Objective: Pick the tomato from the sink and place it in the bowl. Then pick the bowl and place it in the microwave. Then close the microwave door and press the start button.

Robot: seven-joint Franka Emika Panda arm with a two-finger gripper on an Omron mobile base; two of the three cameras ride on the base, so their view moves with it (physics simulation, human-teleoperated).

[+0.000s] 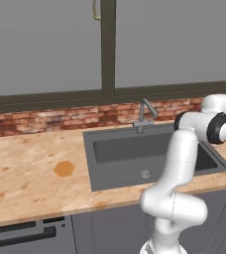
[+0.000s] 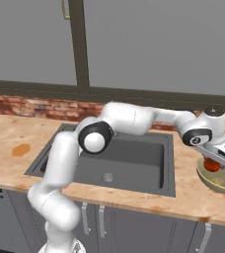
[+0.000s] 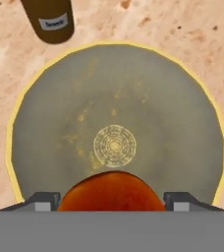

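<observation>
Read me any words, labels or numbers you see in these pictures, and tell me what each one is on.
Brown bottle beside the bowl: a pale label with one short word, too blurred to read.
No other words, numbers or signs are visible on anything else.

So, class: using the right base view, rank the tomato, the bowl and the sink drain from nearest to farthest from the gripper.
1. tomato, between the fingers of the gripper
2. bowl, directly beneath, on the counter's right
3. sink drain, far left in the basin
</observation>
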